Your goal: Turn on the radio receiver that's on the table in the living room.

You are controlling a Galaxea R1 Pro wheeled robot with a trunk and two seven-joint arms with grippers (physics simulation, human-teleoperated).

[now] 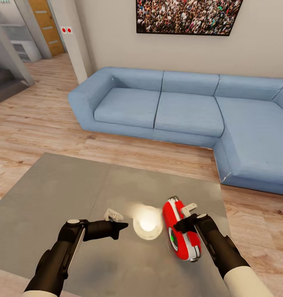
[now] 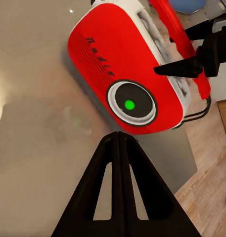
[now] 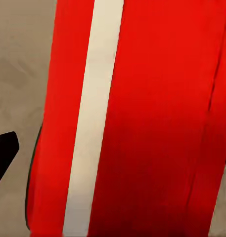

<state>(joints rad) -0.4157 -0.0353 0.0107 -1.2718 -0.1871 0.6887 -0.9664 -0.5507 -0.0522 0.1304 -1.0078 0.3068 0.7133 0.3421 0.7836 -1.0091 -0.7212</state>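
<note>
We see a smooth, rounded red radio receiver (image 1: 180, 231) with white stripe trim lying on the glossy grey table (image 1: 54, 194), near its right edge. Its round dial glows green. Our right gripper (image 1: 179, 226) rests against the radio's top side; whether its matte black fingers are spread or pinching, we cannot tell. Our left gripper (image 1: 121, 228) hovers just beside a bright lamp reflection (image 1: 147, 223), its fingers pressed together, pointing toward the radio. A soft blue sofa (image 1: 186, 111) stands beyond on wood planks.

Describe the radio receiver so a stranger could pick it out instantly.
In front of the blue sofa stands a low grey table. Near its right edge, by the right gripper, lies the radio receiver: the one bright red thing there, white-trimmed, with a green-lit round dial.
</note>
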